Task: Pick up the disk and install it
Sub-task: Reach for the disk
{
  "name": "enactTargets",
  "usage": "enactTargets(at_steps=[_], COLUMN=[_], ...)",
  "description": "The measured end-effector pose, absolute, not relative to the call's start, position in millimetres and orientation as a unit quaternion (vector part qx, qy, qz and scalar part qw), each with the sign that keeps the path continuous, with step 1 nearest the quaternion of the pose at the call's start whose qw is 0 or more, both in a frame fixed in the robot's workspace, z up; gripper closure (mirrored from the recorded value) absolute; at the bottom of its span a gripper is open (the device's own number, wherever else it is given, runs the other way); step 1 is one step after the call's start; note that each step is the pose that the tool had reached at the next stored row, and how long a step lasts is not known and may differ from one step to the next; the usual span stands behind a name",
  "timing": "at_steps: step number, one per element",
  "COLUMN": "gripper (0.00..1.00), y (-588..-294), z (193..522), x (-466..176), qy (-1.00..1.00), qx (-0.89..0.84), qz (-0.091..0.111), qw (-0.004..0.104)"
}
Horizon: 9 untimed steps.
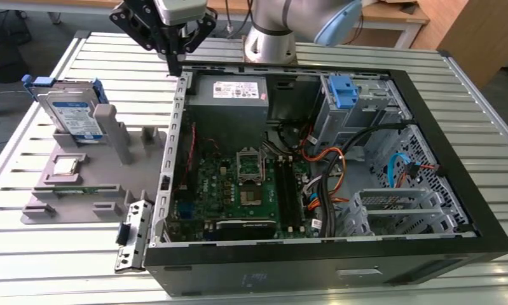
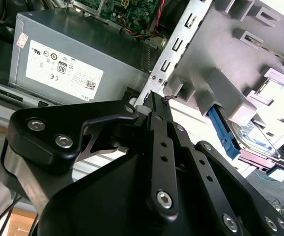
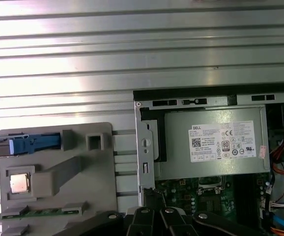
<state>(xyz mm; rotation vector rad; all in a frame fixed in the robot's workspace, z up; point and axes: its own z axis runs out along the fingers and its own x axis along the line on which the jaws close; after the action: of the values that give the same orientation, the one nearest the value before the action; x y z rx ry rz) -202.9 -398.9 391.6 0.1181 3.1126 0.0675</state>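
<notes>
Black gripper (image 2: 155, 98) hangs with its fingers pressed together, holding nothing, just beside the computer case's metal edge (image 1: 179, 114). It might bump that edge. The disk (image 1: 71, 113) stands on its side in the grey holder (image 1: 109, 184), well apart, and could tip if knocked.
</notes>
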Motion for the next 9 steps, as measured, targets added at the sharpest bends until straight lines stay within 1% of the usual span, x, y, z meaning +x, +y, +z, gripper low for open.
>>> enactTargets(at_steps=[9], gripper=[0.90], y=[-398.9], z=[391.2], x=[-212.5], qy=[0.999], qx=[0.038], qz=[0.022], qw=[0.013])
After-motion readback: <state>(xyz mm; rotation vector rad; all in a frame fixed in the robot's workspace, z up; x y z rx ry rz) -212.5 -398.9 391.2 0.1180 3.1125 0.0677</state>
